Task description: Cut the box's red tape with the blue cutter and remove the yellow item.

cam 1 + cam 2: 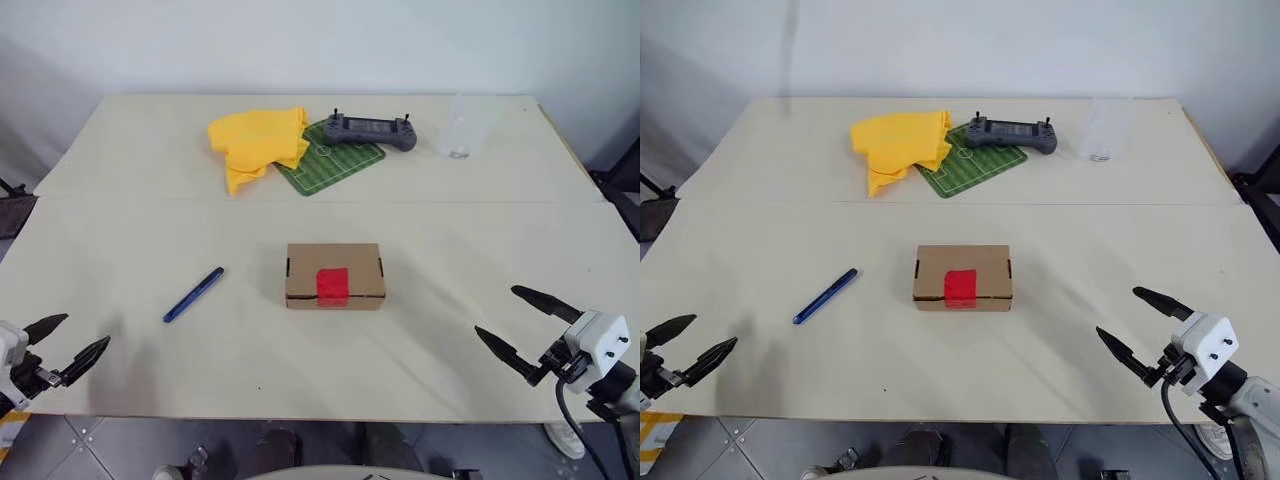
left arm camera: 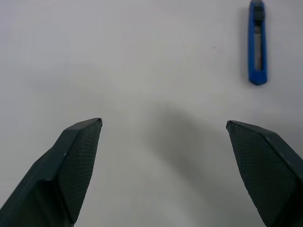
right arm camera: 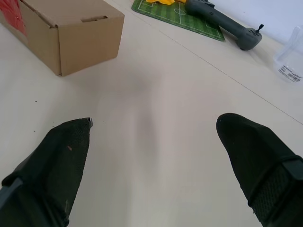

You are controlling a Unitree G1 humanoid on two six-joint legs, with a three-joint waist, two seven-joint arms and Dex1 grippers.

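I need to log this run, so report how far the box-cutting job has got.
Nothing looks done. The box sits closed with its red tape uncut, and the blue cutter lies untouched on the table to its left. In hand: nothing; the left gripper and right gripper are both open and empty. Left: grasp the cutter, slice the tape, open the box and remove the yellow item.

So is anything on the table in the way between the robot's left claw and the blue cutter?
No, nothing visible is. Only bare table lies between the open left gripper and the blue cutter. The box sits off to the cutter's other side.
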